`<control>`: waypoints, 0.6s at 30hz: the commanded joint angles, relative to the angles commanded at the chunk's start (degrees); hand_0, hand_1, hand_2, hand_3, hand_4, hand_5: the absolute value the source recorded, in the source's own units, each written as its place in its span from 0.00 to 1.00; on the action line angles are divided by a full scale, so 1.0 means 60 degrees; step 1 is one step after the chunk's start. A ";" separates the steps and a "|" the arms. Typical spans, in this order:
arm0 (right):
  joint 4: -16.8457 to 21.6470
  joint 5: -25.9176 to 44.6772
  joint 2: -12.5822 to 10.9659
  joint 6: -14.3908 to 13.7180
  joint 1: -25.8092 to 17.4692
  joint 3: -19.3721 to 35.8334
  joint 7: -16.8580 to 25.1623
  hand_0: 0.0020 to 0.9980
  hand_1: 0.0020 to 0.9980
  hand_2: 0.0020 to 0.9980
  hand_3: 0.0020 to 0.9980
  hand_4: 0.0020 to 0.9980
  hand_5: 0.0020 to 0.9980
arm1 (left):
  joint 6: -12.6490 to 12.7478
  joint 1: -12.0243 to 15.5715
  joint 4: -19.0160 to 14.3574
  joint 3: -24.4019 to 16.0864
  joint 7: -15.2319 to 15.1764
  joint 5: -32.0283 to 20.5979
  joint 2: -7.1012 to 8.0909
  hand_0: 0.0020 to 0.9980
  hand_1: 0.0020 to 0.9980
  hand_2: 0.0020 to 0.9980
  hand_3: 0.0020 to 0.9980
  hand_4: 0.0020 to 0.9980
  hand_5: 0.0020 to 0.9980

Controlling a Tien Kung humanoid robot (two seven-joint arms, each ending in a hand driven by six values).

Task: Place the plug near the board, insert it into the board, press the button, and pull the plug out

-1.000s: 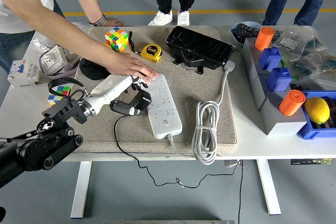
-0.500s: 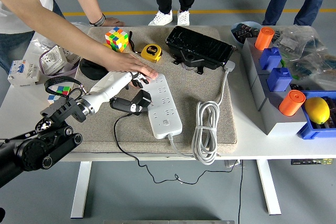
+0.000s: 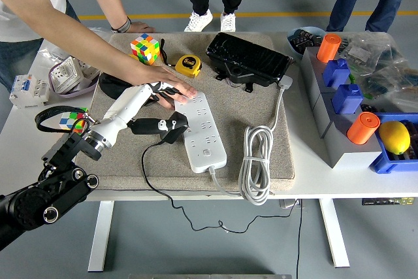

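Beside the white plastic power strip [image 3: 203,131], the black plug [image 3: 171,127] lies free; the left hand [image 3: 157,91], fingers loosely spread, has lifted away, apparently after withdrawal.

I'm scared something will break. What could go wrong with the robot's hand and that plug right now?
1. A person's hand presses on the far end of the power strip, right beside the robot's left hand; the two could bump.
2. The black plug lies tilted against the strip's edge, so it might jam rather than slide in.
3. The plug's cord trails off the table's front edge and could snag.
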 joint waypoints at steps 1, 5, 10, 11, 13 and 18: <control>0.0001 0.0000 0.0001 0.0001 0.0001 -0.0001 0.0002 0.61 0.61 0.57 0.54 0.73 0.23 | -0.0001 0.0084 -0.0060 -0.0045 0.0083 0.0027 -0.0004 0.73 0.77 0.78 0.76 0.84 0.88; 0.0000 0.0001 -0.0001 -0.0003 -0.0005 -0.0013 0.0025 0.61 0.61 0.57 0.54 0.72 0.23 | 0.0050 0.0611 -0.0407 -0.0268 0.0522 0.0338 -0.0029 0.78 0.81 0.80 0.79 0.80 0.94; -0.0006 0.0008 -0.0004 -0.0020 0.0004 -0.0038 0.0067 0.61 0.61 0.57 0.54 0.72 0.23 | 0.0080 0.0931 -0.0524 -0.0356 0.0624 0.0579 0.0005 0.78 0.81 0.80 0.79 0.78 0.95; -0.0005 0.0011 -0.0002 -0.0021 0.0005 -0.0038 0.0073 0.61 0.61 0.57 0.54 0.72 0.23 | 0.0086 0.0949 -0.0534 -0.0329 0.0618 0.0609 0.0021 0.78 0.81 0.80 0.79 0.78 0.95; -0.0001 0.0013 -0.0006 -0.0023 0.0014 -0.0038 0.0085 0.61 0.61 0.57 0.54 0.72 0.23 | 0.0101 0.0986 -0.0548 -0.0274 0.0599 0.0663 0.0055 0.78 0.81 0.80 0.79 0.78 0.95; -0.0003 0.0023 -0.0020 -0.0028 0.0011 -0.0067 0.0106 0.61 0.61 0.56 0.54 0.72 0.23 | 0.0091 0.1044 -0.0593 -0.0173 0.0612 0.0723 0.0093 0.79 0.81 0.81 0.78 0.77 0.95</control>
